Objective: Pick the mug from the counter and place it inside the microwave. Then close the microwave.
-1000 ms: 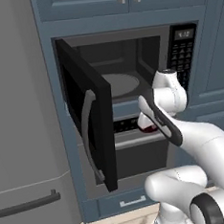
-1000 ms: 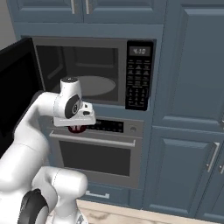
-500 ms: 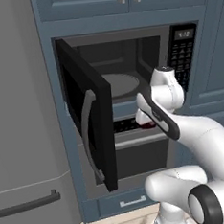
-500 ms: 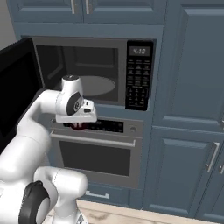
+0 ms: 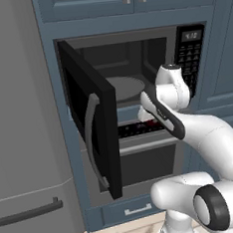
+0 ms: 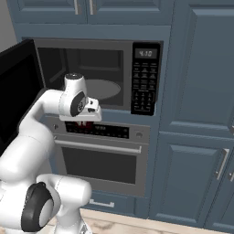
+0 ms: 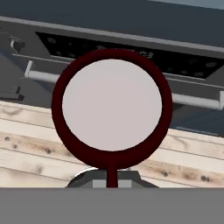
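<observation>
Mug held in the pincer in front of the open microwave.

In the left base view, the microwave door (image 5: pixel 92 135) swings out to the left, its curved grey handle (image 5: pixel 93 140) facing the camera; behind it the cavity and pale turntable (image 5: pixel 123 88) are partly cut off by the door and the arm. The pincer (image 5: pixel 144 117) is clamped on the mug (image 5: pixel 143 118), a dark red sliver mostly hidden behind the hand, just below the microwave (image 6: pixel 100 77) opening and above the oven (image 6: pixel 103 162). In the hand view the mug's (image 7: pixel 112 107) white inside faces the camera and the fingertips show below it, gripping the handle. The keypad (image 6: pixel 145 80) sits at the right.
</observation>
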Controlling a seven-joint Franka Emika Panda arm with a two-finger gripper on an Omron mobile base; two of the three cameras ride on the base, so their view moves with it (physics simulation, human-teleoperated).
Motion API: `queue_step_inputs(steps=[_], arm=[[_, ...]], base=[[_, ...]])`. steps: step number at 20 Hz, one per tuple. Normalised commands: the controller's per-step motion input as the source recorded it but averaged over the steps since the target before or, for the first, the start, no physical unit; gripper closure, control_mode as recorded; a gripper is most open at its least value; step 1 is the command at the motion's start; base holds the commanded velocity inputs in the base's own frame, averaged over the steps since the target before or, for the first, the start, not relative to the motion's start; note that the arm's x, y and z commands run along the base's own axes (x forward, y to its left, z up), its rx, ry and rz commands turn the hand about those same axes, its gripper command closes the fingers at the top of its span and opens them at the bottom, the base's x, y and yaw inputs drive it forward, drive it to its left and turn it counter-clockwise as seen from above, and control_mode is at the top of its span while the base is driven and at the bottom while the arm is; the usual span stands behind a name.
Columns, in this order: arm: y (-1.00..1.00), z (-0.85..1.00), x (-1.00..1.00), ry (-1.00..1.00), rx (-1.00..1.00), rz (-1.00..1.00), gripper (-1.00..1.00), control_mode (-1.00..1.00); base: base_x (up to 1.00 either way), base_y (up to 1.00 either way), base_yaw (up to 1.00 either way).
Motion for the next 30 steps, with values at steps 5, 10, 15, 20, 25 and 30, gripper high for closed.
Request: queue_step_inputs(steps=[5, 10, 15, 20, 25, 30], arm=[[0.06, 0.16, 0.02, -0.11, 0.05, -0.06, 1.00, -1.00], [0.01, 0.09, 0.04, -0.13, 0.05, -0.05, 1.00, -1.00], [0.00, 0.09, 0.17, -0.15, 0.04, -0.03, 1.00, -1.00], [0.00, 0.27, 0.02, -0.16, 0.02, 0.00, 1.00, -1.00], [0.00, 0.20, 0.00, -0.07, -0.01, 0.00, 1.00, -1.00], [0.02, 0.09, 0.07, 0.00, -0.04, 0.00, 1.00, -1.00]], base=[[0.00, 0.00, 0.00], [0.00, 0.00, 0.00], [0.00, 0.00, 0.00], [0.00, 0.00, 0.00], [0.00, 0.00, 0.00], [0.00, 0.00, 0.00]])
